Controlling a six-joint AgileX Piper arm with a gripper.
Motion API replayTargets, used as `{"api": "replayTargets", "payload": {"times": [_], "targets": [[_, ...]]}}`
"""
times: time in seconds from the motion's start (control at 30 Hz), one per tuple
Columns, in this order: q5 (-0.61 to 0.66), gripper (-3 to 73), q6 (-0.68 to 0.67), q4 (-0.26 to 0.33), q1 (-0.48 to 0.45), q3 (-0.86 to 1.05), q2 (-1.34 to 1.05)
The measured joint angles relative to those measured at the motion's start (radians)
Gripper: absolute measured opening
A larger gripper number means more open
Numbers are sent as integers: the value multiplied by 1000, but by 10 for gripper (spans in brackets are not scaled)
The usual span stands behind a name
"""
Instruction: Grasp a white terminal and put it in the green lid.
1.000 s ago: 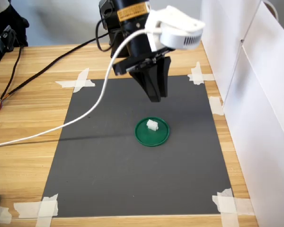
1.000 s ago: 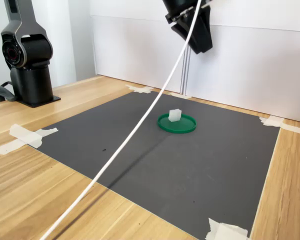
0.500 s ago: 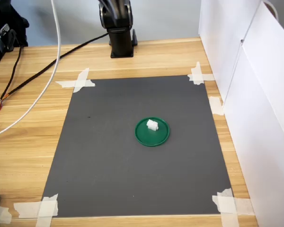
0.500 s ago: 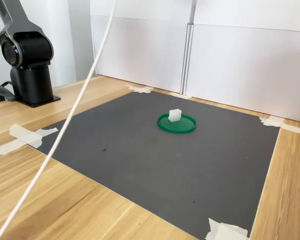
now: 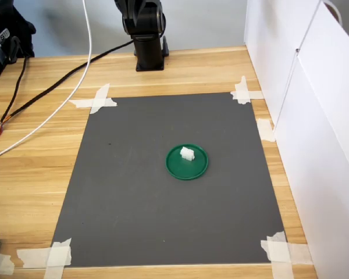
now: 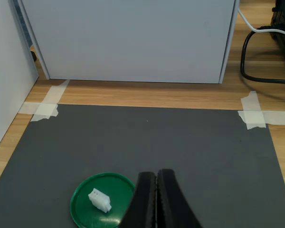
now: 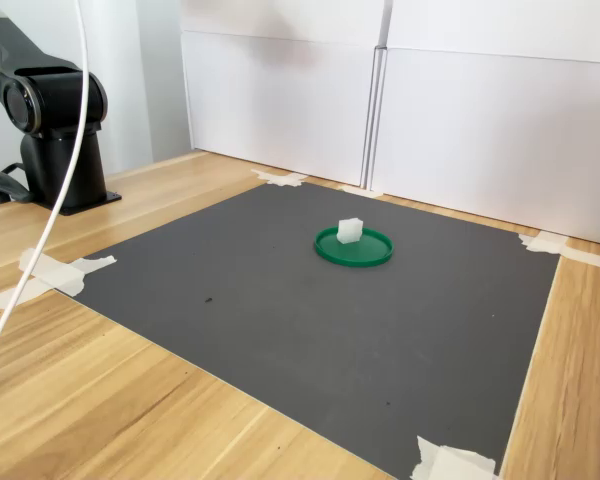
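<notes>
Arm's gone from over the mat since a second ago. Gripper [image 6: 156, 199] is closed and empty, white terminal [image 6: 99, 200] lying diagonally inside green lid [image 6: 80, 202].

one white terminal [image 5: 187, 153], one green lid [image 5: 187, 168], one dark mat [image 5: 134, 197]

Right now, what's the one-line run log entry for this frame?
white terminal: inside green lid | gripper: shut, empty, back from mat | placement: looks done
</notes>
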Motion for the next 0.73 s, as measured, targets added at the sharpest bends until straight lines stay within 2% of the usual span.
{"api": "replayTargets", "payload": {"times": [0.4,0.73], "targets": [[0,-21,-6,0,0,210,-292],[-3,-21,-6,0,0,236,-387]]}}
